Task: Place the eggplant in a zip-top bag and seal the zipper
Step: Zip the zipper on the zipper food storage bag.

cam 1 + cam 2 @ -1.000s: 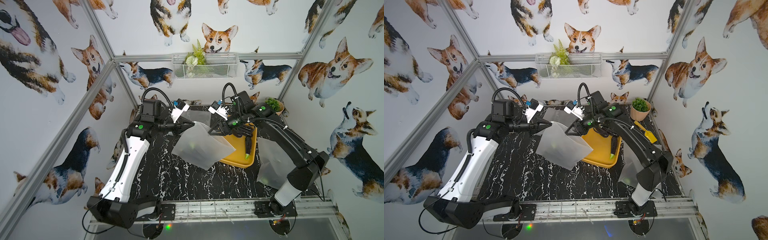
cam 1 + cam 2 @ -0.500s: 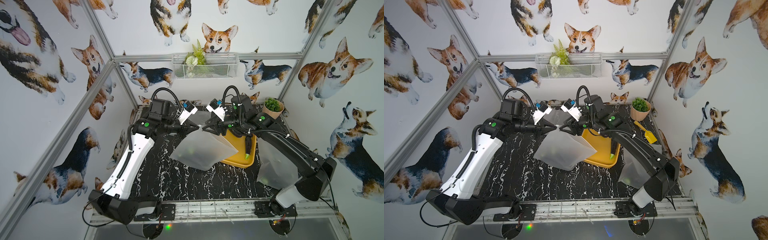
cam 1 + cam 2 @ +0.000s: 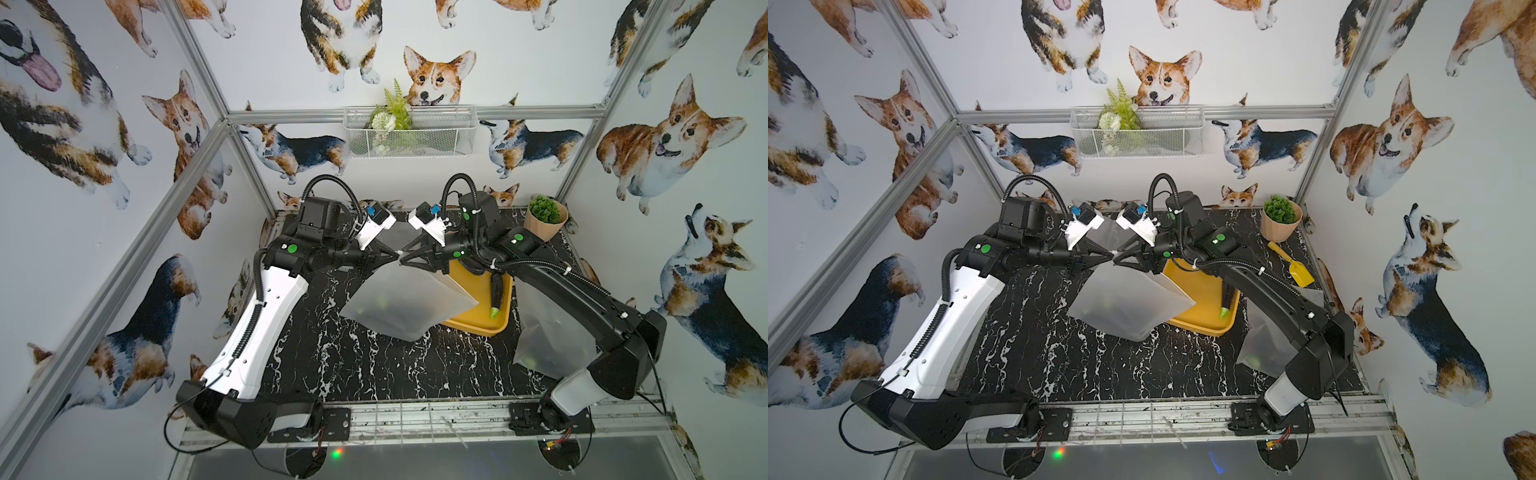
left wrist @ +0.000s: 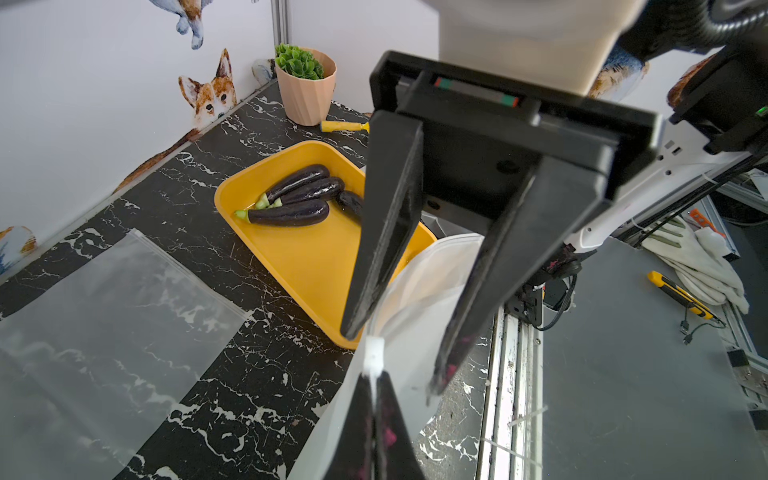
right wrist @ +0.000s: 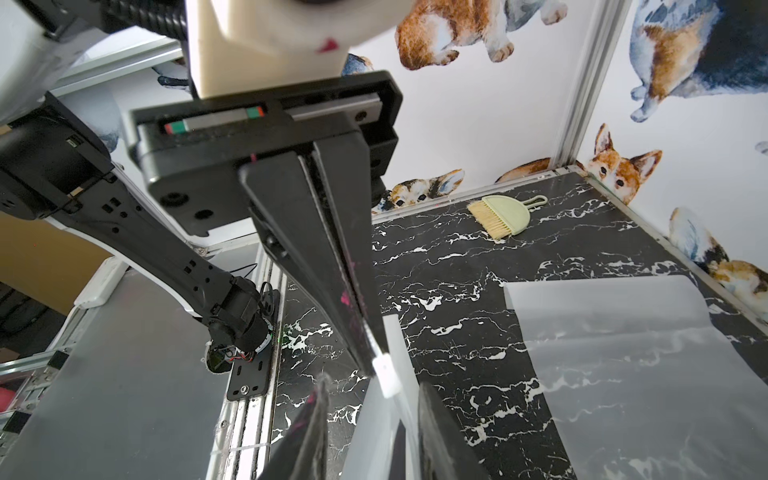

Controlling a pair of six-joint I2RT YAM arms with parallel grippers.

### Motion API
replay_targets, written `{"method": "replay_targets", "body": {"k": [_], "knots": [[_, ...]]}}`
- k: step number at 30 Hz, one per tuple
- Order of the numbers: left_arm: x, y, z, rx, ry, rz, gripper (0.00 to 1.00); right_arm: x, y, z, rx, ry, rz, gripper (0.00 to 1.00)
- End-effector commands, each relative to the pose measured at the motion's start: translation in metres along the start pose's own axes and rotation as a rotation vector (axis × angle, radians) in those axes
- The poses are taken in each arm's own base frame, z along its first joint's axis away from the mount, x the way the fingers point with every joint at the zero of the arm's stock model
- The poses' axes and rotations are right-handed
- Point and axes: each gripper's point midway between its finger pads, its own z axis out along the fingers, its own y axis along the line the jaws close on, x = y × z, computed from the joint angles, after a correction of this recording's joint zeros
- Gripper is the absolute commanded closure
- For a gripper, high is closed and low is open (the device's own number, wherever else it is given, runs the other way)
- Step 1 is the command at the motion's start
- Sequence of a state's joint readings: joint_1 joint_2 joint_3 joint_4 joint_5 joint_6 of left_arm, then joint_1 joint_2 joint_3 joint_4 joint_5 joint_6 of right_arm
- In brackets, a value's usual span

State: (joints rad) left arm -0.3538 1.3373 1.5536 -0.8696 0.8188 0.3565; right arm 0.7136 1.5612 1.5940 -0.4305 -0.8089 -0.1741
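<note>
Farthest left, our left gripper (image 3: 394,257) is clamped shut on the top corner of the zip-top bag (image 3: 399,303), right at the white slider (image 4: 374,353). The bag hangs from that pinch above the black marble table (image 3: 332,365), its lower part free in the air beside the yellow tray (image 3: 473,324).

Meeting it nose to nose, our right gripper (image 4: 392,361) has its jaws apart, straddling the bag's upper lip. We cannot tell whether one wall or both lie between the fingers.

Further right, the eggplant (image 4: 291,216) lies in the tray among others, so nothing is bagged yet.

The risks we see:
- If the right jaws close on both walls, the mouth will not open when we pull apart.
- The film is thin and slick, so a shallow pinch could slip.
- If the pull drags the slider along, we zip an empty bag.
- The hanging bag could sweep the tray.
</note>
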Motion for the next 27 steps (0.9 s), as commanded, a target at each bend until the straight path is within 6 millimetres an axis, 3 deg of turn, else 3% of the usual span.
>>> {"method": "replay_targets", "body": {"k": [1,7,12,16,24,27], "knots": [[-0.001,-0.011,0.0,0.056,-0.005,0.028,1.0,-0.009,0.009,0.001,-0.05,-0.025,-0.083,0.62],[-0.003,-0.012,0.001,0.067,0.0,0.031,1.0,-0.008,0.011,0.002,-0.073,-0.023,-0.121,0.64],[-0.004,-0.01,0.0,0.053,0.004,0.033,1.0,-0.005,0.013,0.004,-0.092,-0.002,-0.123,0.81],[-0.003,-0.008,0.001,0.041,0.011,0.028,1.0,0.0,0.016,0.0,-0.1,-0.001,-0.125,0.86],[-0.002,-0.007,0.002,0.047,0.01,0.024,1.0,0.002,0.024,-0.01,-0.144,-0.018,-0.124,0.88],[-0.002,-0.008,0.003,0.054,0.011,0.022,1.0,-0.001,0.029,-0.014,-0.18,-0.034,-0.121,0.8]]}}
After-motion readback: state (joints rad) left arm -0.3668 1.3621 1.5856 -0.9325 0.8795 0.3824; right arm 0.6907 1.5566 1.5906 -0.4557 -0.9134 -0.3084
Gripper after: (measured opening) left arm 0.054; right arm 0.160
